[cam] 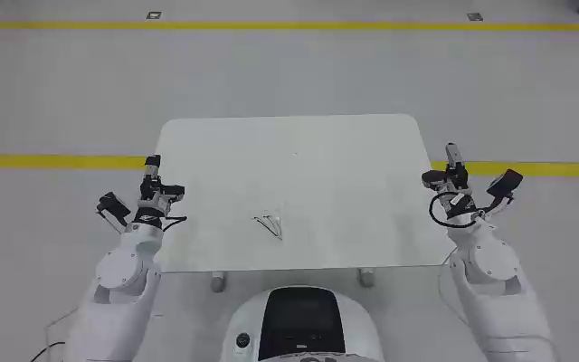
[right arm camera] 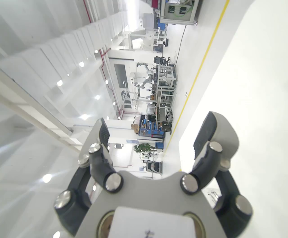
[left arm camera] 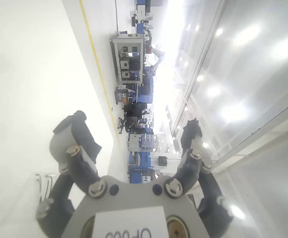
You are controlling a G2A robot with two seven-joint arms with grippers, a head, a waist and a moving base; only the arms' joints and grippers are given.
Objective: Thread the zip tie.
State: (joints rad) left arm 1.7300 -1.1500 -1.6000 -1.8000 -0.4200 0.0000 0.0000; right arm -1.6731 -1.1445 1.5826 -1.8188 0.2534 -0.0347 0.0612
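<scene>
A thin dark zip tie [cam: 270, 224], bent into a narrow V, lies on the white table [cam: 298, 163] near the middle of its front edge. My left gripper [cam: 152, 163] is held off the table's left side, fingers pointing away from me, well apart from the tie. In the left wrist view its fingers [left arm camera: 76, 133] stand open with nothing between them. My right gripper [cam: 451, 150] is held off the table's right side in the same pose. The right wrist view shows its fingers [right arm camera: 209, 130] open and empty.
Yellow floor lines [cam: 63, 161] run left to right behind the table and across the far floor. The table's rounded corners [right arm camera: 247, 13] show in both wrist views, with workshop racks and benches far behind.
</scene>
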